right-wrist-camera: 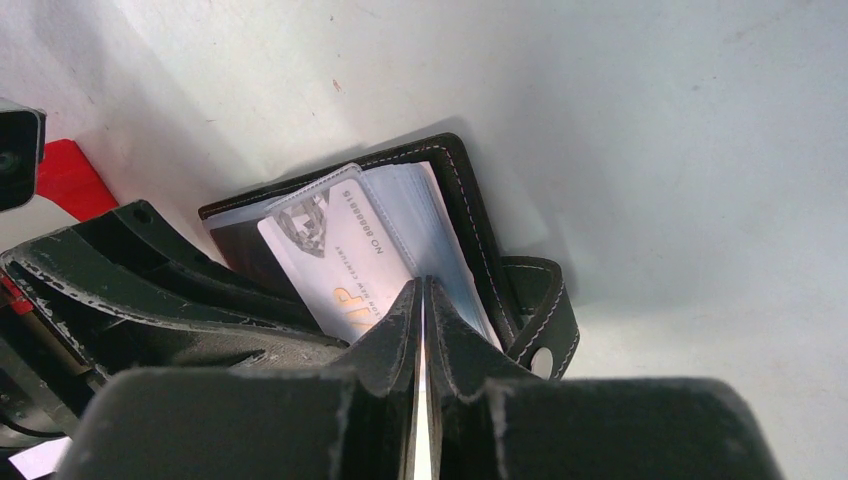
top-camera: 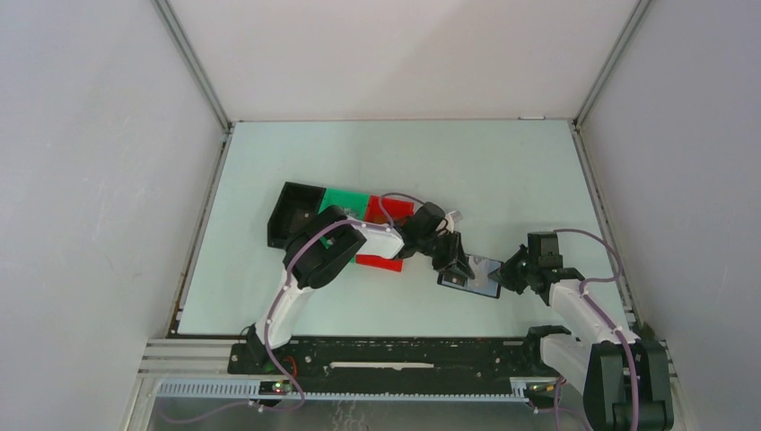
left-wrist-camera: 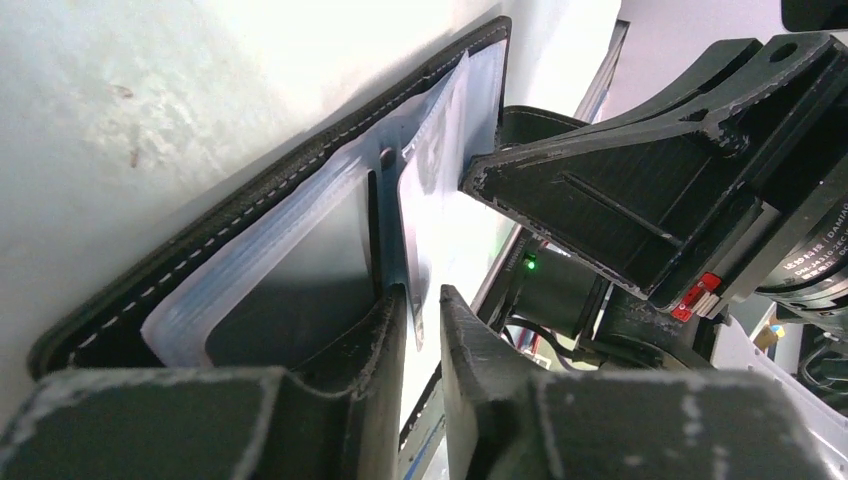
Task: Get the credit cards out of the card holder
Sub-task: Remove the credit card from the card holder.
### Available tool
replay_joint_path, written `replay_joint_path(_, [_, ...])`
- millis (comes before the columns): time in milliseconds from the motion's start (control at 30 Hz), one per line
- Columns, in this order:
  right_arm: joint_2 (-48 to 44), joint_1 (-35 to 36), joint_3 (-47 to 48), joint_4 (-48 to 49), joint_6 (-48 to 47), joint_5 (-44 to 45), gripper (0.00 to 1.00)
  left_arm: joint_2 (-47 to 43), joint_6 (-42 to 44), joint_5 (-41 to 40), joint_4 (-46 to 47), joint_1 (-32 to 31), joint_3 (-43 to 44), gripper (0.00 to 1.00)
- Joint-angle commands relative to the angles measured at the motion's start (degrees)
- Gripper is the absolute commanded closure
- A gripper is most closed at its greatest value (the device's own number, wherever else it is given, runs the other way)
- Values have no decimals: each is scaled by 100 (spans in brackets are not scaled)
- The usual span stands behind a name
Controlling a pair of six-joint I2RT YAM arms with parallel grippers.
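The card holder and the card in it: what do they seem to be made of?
The card holder looks like matte black leather or imitation leather, given the pale stitching along its edge. Its inner sleeves seem soft clear plastic, slightly frosted. The card looks like stiff glossy plastic with printed digits.

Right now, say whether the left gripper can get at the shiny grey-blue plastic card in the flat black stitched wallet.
Probably yes: the left gripper sits at the flat black stitched wallet, jaws slightly apart astride its open edge, where the grey-blue card sticks out. The right gripper crowds close.
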Motion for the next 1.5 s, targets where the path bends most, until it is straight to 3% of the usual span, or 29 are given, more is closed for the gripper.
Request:
replay_joint_path(0, [103,30,-79,-206,-24,305,89,-279,-133,46,310,46,-109,77])
replay_joint_path(167, [113,33,-79,-206,-23,310,89,-227,-203,79,339,48,-98,89])
replay_joint_path(233, [117,33,-79,-205,-15,326,89,-244,-206,80,351,57,-125,89])
replay_joint_path(333, [132,28,-70,-206,-14,332,89,-294,-174,58,349,80,-205,71])
replay_joint_path(433, [140,31,-62,-208,-14,332,89,-282,-169,79,362,89,-235,68])
replay_joint_path(567, [144,26,-60,-206,-14,340,89,-298,-246,71,490,112,-279,74])
replay_joint_path(1000, [174,30,-44,-206,-4,358,89,-334,-349,18,658,162,-398,81])
replay_joint_path(1167, [171,42,-44,-220,-9,347,89,-323,-384,35,700,162,-399,99])
replay_joint_path(1467, [-754,69,259,-530,-64,193,85,-359,-71,-1,274,161,-284,100])
